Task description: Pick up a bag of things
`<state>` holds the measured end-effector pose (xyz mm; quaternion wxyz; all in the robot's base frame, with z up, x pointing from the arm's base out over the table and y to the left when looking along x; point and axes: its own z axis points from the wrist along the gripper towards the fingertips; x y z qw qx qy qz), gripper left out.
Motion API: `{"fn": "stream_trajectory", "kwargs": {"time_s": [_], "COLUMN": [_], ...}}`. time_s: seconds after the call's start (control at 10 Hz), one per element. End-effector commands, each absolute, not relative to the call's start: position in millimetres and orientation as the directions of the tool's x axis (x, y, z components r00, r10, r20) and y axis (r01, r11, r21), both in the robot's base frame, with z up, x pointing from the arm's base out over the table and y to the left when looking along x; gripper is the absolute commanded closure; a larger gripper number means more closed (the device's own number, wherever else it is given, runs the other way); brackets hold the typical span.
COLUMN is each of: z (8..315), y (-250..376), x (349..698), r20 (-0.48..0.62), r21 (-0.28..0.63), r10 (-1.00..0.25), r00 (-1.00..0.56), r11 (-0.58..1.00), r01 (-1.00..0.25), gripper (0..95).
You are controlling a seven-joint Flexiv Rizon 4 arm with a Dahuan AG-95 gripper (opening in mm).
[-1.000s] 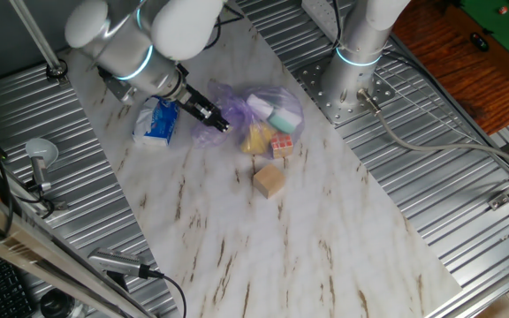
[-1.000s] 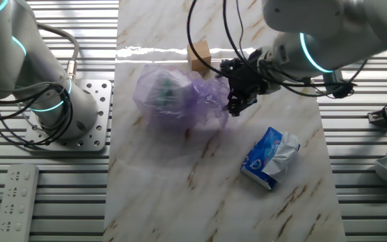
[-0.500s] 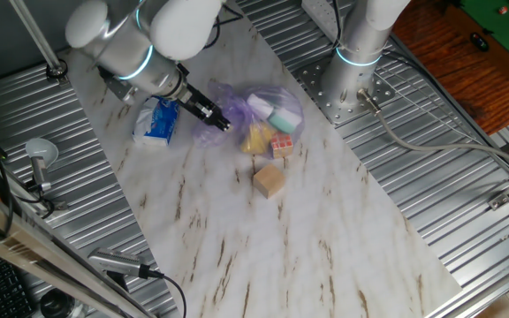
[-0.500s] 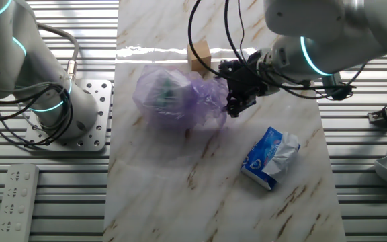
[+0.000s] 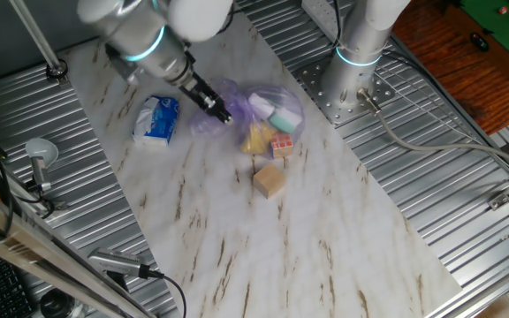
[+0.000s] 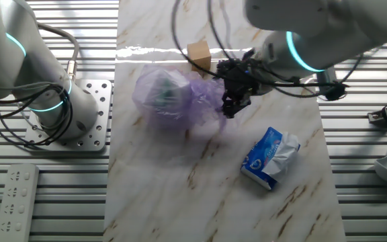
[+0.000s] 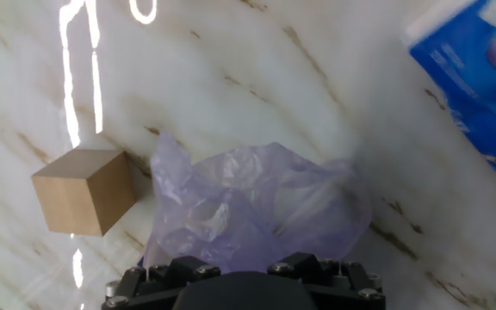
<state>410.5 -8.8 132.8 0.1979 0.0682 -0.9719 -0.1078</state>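
Bag of things with coloured blocks inside, its loose plastic pinched between gripper fingers.

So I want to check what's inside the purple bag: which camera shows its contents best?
One fixed view: the bag of things shows its yellow, mint, white and pink blocks clearly. The other fixed view shows it hazily, with something green. The hand view shows the bag only as crumpled plastic.

- Thin translucent pale-purple plastic bag: crinkled, faint sheen.
- Tan wooden cube: matt, smooth.
- White marble-patterned desk: glossy.
- Blue-and-white packet: shiny plastic wrap.
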Motion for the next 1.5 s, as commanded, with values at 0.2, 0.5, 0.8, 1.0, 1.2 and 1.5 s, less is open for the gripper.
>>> {"fn": "stream_trajectory", "kwargs": {"time_s": [0.2, 0.5, 0.8, 1.0, 1.2, 1.5], "z": [133.4, 133.4, 133.4, 133.4, 133.4, 133.4], "y": [-9.9, -9.9, -9.9, -9.9, -9.9, -9.9], "x": [412.8, 412.8, 412.8, 412.8, 412.8, 412.8], "r20": [0.377, 0.368, 0.364, 0.366, 0.363, 0.360], "r21": [0.240, 0.245, 0.248, 0.250, 0.265, 0.262], "r10": [-0.186, -0.199, -0.192, -0.197, -0.201, -0.197], "r00": [-0.907, -0.908, -0.911, -0.909, -0.910, -0.912], "r11": [0.966, 0.963, 0.963, 0.962, 0.958, 0.959], "r01": [-0.099, -0.112, -0.103, -0.107, -0.106, -0.104], "gripper": [19.0, 19.0, 19.0, 19.0, 0.0, 0.0]}}
